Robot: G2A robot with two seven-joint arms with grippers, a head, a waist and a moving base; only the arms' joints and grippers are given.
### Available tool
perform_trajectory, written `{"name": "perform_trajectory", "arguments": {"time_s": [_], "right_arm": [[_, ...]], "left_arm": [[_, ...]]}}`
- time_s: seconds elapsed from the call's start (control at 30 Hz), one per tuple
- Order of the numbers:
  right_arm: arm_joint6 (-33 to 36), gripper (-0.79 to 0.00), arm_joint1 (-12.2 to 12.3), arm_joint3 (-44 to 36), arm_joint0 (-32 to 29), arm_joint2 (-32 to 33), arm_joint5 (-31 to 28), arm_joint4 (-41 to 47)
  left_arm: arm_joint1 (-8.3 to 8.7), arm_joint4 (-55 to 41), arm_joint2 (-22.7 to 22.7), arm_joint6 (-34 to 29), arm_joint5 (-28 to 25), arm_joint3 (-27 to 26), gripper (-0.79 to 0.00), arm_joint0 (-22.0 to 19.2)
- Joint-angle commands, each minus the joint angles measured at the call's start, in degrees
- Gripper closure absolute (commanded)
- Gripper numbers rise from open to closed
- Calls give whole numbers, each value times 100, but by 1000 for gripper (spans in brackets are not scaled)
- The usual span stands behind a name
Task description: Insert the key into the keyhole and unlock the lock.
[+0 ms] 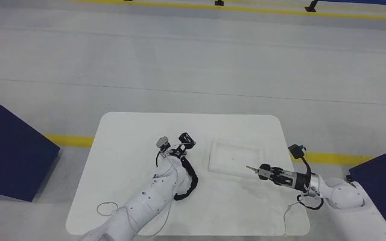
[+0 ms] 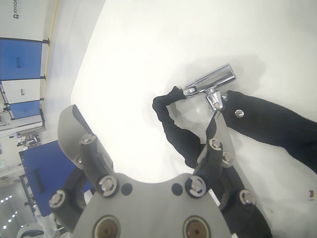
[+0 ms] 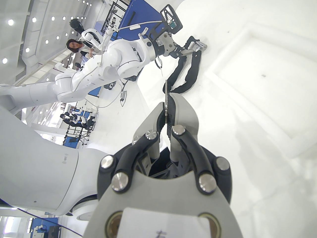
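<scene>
Beside the chrome lock cylinder (image 2: pixel 213 80), left gripper (image 2: pixel 142 113) stands open-fingered, likely to steady it; right gripper (image 3: pixel 168 106) clamps the key (image 3: pixel 166 87), blade forward for insertion.

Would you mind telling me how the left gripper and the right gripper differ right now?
The left gripper is open with nothing clamped, while the right gripper is shut on the key. The left gripper sits at the lock, with one finger beside its chrome body. The right gripper is apart from the lock, by the tray. Both are over the table and look alike in build.
</scene>
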Motion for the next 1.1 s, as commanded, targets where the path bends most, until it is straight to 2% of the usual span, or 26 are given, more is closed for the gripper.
{"name": "perform_trajectory", "arguments": {"time_s": [0.0,0.1,0.17,0.2,0.27,0.43,1.07], "right_arm": [[0,0,0,0,0,0,0,0],[0,0,0,0,0,0,0,0],[0,0,0,0,0,0,0,0],[0,0,0,0,0,0,0,0],[0,0,0,0,0,0,0,0],[0,0,0,0,0,0,0,0],[0,0,0,0,0,0,0,0]], "left_arm": [[-18,52,-16,-11,-16,70,-760,-14],[-44,91,-60,0,-28,161,-714,-39],[-60,101,-99,3,-39,210,-566,-59],[-68,106,-118,10,-43,230,-533,-67],[-84,107,-154,12,-65,268,-385,-76],[-131,-67,-272,-4,-257,387,-329,-95],[-258,-1067,-872,119,-1020,1008,-246,-472]]}}
